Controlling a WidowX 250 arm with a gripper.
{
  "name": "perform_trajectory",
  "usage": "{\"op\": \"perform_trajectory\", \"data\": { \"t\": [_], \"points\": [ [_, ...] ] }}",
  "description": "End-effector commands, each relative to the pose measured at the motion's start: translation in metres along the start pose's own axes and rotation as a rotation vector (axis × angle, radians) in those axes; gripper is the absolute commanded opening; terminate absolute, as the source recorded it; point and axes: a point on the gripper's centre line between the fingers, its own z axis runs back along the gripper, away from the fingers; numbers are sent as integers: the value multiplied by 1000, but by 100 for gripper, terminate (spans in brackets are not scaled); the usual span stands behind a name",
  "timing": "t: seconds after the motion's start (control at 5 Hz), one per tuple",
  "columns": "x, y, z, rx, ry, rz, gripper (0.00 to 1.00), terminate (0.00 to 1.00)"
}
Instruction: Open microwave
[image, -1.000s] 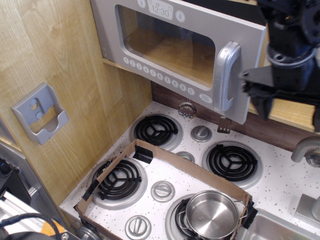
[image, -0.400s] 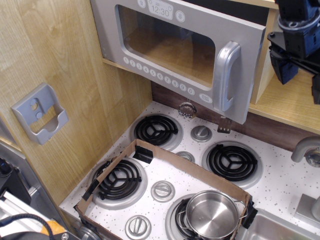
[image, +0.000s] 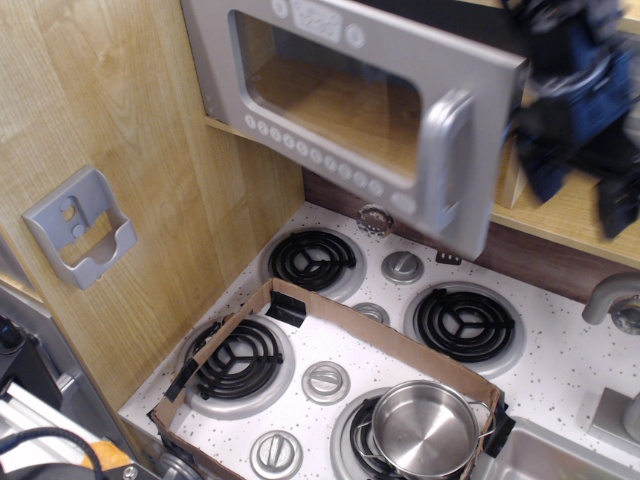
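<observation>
observation.image: microwave (image: 340, 110) sits upper centre above the stove, door ajar, upright handle (image: 445, 165) on its right edge, gripper (image: 580, 175) just right of and behind it, blurred, jaws' state unclear.

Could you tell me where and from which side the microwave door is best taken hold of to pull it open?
Probably the curved silver handle at the right edge of the microwave door. It stands vertical and bows out from the door, leaving a gap behind it. Coming from the right, where the blurred gripper is, the jaws could close across the bar's middle.
</observation>
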Motion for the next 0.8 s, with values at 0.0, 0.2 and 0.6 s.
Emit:
{"op": "perform_trajectory", "data": {
  "t": [0.0, 0.2, 0.6],
  "points": [
    [-24, 4, 30, 50, -66, 137, 100, 0],
    [-40, 6, 41, 85, -58, 212, 100, 0],
    [-84, 16, 60, 194, -38, 302, 100, 0]
  ]
}}
